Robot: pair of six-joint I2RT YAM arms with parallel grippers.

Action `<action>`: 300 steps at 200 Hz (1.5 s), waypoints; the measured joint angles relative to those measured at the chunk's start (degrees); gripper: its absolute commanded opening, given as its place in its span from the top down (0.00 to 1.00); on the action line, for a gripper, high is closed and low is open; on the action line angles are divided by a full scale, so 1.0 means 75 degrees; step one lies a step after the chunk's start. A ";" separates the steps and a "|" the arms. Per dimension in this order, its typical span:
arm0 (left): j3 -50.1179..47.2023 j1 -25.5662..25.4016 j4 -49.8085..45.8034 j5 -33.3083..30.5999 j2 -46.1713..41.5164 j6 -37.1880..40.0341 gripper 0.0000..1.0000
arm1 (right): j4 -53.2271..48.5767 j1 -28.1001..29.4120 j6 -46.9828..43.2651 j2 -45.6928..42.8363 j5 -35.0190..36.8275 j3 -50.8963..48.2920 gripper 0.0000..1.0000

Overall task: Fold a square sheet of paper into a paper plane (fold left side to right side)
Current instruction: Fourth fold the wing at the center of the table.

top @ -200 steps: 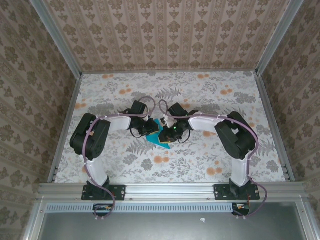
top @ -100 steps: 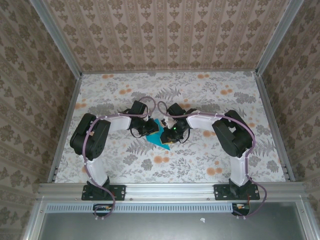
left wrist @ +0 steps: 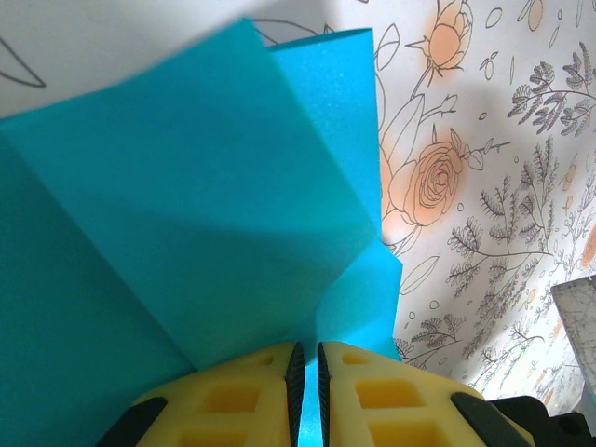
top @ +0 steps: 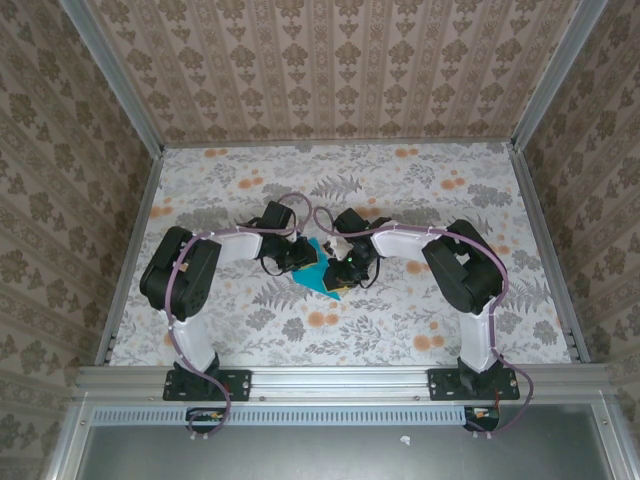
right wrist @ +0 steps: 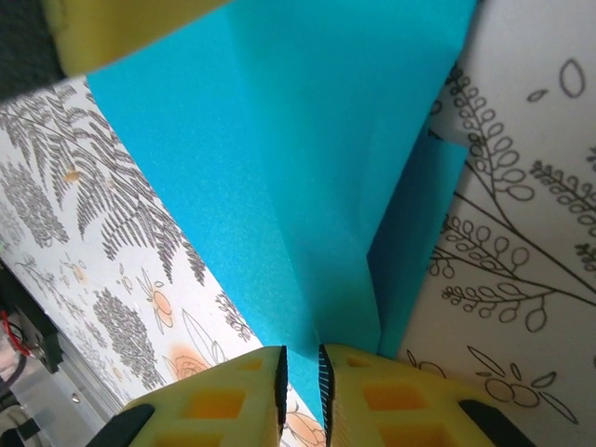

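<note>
Two arms over one floral counter (top: 420, 320). Left arm (top: 180, 275): rises from counter's near edge, bends inward, ends at counter's middle. Right arm (top: 465, 270): mirrors that from the other end of the near edge, meets its partner at counter's middle. Sheet of paper (top: 322, 277): bright cyan, sits at counter's middle between both wrists, creased into overlapping layers with sharp folds. Left fingers (left wrist: 233, 400): yellow, drawn almost together, press down on top of the sheet. Right fingers (right wrist: 214, 410): yellow too, equally narrow, touch the sheet at a crease.
</note>
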 measured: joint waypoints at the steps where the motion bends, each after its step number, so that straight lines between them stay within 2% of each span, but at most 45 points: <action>1: 0.0000 0.0000 0.0000 -0.0003 0.0000 0.0000 0.83 | -0.0003 0.0003 -0.0003 0.0000 0.0006 0.0000 0.80; 31: 0.0000 0.0000 -0.0003 -0.0020 0.0000 0.0003 0.83 | -0.0125 0.0064 -0.0172 0.0000 0.0175 0.0012 0.81; 79: 0.0000 -0.0032 -0.0082 0.0047 0.0000 0.0000 0.83 | -0.0449 0.0184 -0.0455 -0.0160 0.0574 -0.0090 0.89; 167: -0.0003 -0.0041 -0.0114 0.0093 0.0000 0.0003 0.84 | -0.1212 0.0466 -0.0656 -0.0764 0.1151 -0.0664 0.91; 192: -0.0003 -0.0029 -0.0102 0.0085 0.0000 0.0000 0.84 | -0.1349 0.0364 -0.0536 -0.1183 0.1075 -0.1105 0.91; 215: -0.0003 -0.0029 -0.0102 0.0087 0.0000 0.0003 0.84 | -0.1332 0.0023 -0.0254 -0.1894 0.0673 -0.1437 0.87; 238: -0.0003 -0.0029 -0.0102 0.0085 0.0000 0.0003 0.84 | -0.0618 -0.0256 0.0099 -0.2334 0.0114 -0.1431 0.88; 270: -0.0003 -0.0038 -0.0102 0.0070 0.0000 0.0000 0.84 | 0.0644 -0.0230 0.0717 -0.1550 -0.0408 -0.1043 0.88; 300: -0.0003 -0.0044 -0.0102 0.0067 0.0000 0.0003 0.84 | 0.1072 -0.0195 0.0941 -0.0577 -0.0530 -0.0487 0.89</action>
